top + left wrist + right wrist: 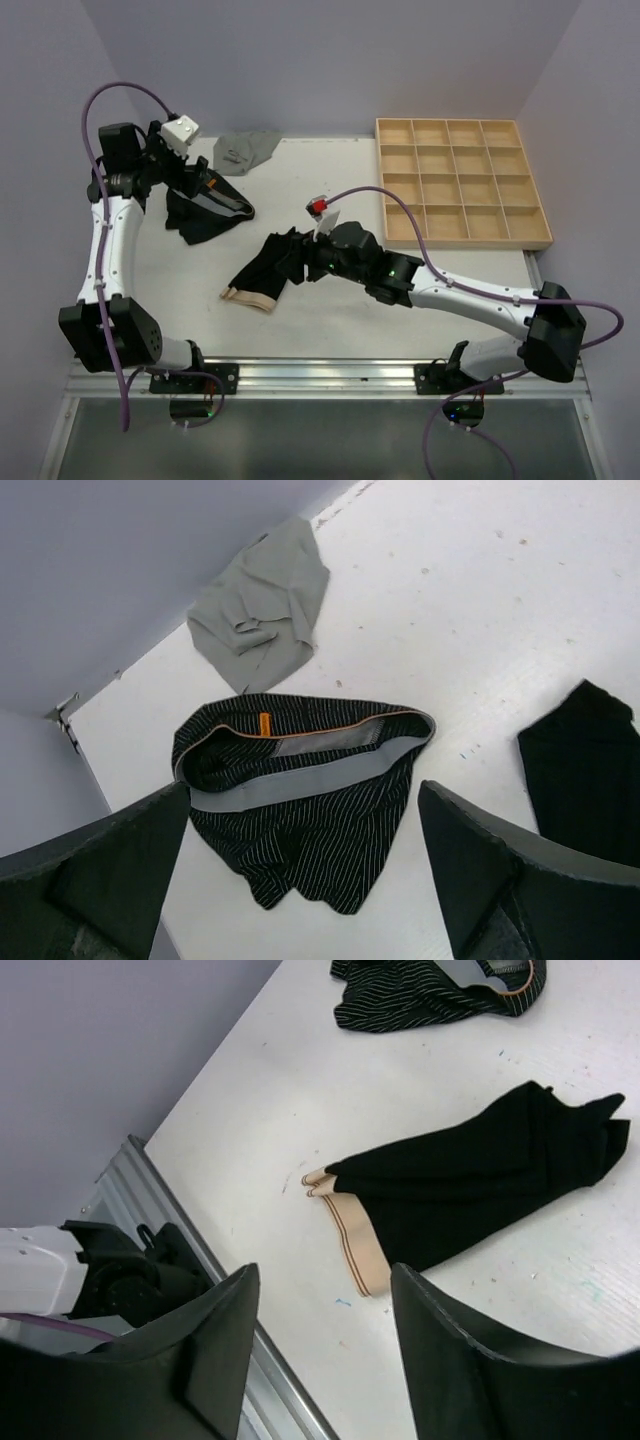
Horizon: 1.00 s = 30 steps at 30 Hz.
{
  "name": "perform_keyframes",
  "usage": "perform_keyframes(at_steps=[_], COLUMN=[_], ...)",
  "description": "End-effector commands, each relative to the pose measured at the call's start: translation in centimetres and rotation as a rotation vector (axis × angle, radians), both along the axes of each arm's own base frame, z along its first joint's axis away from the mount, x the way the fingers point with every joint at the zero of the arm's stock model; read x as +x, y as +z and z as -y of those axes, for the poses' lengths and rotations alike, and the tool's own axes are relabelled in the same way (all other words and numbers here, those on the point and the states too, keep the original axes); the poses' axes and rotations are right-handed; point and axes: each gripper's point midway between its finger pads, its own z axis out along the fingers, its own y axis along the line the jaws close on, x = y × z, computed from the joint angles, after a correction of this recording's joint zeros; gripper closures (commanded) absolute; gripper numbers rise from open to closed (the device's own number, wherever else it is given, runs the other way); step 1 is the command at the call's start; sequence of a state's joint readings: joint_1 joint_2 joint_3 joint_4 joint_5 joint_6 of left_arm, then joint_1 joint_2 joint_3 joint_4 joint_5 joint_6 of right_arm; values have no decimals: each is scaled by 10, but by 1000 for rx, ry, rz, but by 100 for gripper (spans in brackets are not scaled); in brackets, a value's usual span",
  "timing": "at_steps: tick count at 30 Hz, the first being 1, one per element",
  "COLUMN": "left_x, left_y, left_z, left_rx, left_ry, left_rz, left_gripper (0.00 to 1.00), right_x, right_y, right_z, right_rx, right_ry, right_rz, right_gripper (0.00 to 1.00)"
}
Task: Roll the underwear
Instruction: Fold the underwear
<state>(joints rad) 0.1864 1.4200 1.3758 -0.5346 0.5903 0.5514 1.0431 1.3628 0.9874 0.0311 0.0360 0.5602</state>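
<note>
The back middle of the surface (320,165) lies bare between the wooden tray (470,243) on the right and the striped briefs (205,215) on the left, an open lane running to the back wall (330,60). The near strip by the rail (320,375) is bare too, though the right arm (470,300) slants across it from the right corner to the black briefs (262,275). The left arm (110,240) stands along the left wall (40,200), closing that side. A narrow bare gap parts the striped and black briefs. The grey briefs (245,150) fill the back left, close against the wall.
</note>
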Motion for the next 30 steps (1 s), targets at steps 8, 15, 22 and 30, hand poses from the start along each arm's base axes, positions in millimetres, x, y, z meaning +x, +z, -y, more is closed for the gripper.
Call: perform_keyframes(at_steps=[8, 15, 22, 30], left_x=[-140, -194, -193, -198], left_y=[-146, -192, -204, -216], left_z=[15, 22, 35, 47], left_rx=[187, 299, 268, 217], left_ry=[-202, -193, -200, -215], left_rz=[-469, -597, -663, -726], left_gripper=[24, 26, 30, 29], right_x=[2, 2, 0, -1], right_y=[-60, -98, -140, -173], right_z=[-40, -67, -89, -87], right_rx=[8, 51, 33, -16], right_ry=[91, 61, 51, 20], right_rz=[-194, -326, -384, -422], right_gripper=[88, 84, 81, 82])
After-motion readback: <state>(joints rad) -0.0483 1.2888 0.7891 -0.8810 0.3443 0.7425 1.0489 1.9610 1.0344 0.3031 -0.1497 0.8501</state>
